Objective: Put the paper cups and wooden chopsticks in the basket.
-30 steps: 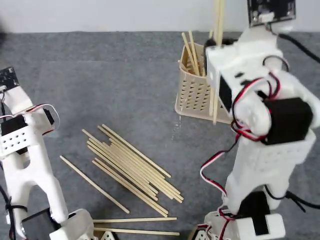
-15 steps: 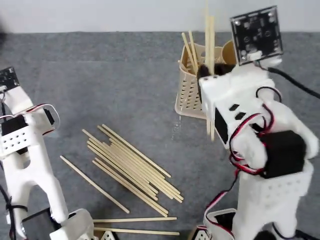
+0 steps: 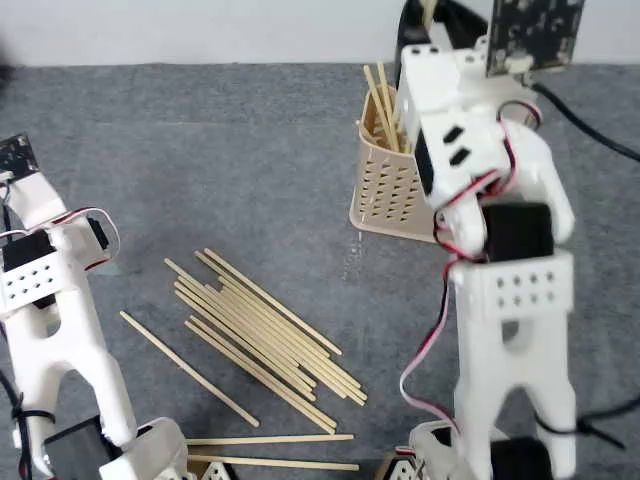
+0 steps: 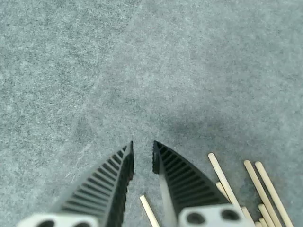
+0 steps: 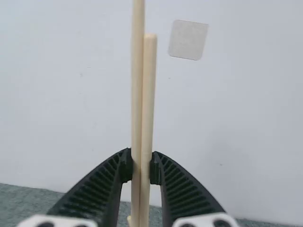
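The perforated beige basket (image 3: 390, 190) stands at the back of the grey mat with several wooden chopsticks (image 3: 378, 100) sticking up out of it. My right gripper (image 5: 141, 168) is shut on two chopsticks (image 5: 142, 85) held upright in front of the white wall. From the high camera this gripper (image 3: 432, 20) is raised above the basket's far side. A loose pile of chopsticks (image 3: 265, 335) lies on the mat between the arms. My left gripper (image 4: 142, 151) hangs just above the mat, slightly open and holding nothing, with some chopstick ends (image 4: 227, 182) beside it.
The left arm (image 3: 45, 290) stands folded at the left edge. One chopstick (image 3: 185, 367) lies apart from the pile, and two more (image 3: 270, 450) lie near the front edge. The right arm's body (image 3: 505, 330) rises in front of the basket.
The right arm has swung up and back with its two chopsticks, whose lower ends hung beside the basket and are now hidden behind the gripper. The left arm has not moved.
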Controlling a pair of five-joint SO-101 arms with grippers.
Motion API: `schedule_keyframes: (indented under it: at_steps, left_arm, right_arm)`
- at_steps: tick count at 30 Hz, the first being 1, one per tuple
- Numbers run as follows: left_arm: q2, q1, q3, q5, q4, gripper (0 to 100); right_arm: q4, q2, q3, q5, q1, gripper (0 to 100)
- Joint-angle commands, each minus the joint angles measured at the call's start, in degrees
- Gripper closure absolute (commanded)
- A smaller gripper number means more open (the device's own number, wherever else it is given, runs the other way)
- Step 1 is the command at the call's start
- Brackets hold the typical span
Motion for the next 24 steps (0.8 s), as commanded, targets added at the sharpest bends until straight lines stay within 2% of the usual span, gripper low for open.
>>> schedule_keyframes:
  at_steps: [1, 8, 13, 19, 24]
  left_arm:
    - [-2.73, 0.26, -0.40, 0.00, -1.23, 94]
    - [-2.73, 0.26, -0.40, 0.00, -1.23, 94]
    - [-3.08, 0.35, -0.48, -0.26, -0.97, 94]
    - [-3.16, 0.35, -0.66, -0.35, -0.88, 94]
    - [-3.16, 0.26, -1.27, -1.67, 1.49, 94]
  right_arm:
    - [-3.65, 5.14, -0.35, -0.70, 1.63, 99.1]
    - [-1.36, 14.55, -0.79, -0.26, 3.82, 97.9]
    - [9.63, 13.85, -5.45, -0.26, 3.47, 81.3]
    - [26.68, 9.10, -15.56, -0.26, 0.92, 85.6]
    - [41.27, 6.20, -16.88, -0.26, -2.68, 87.1]
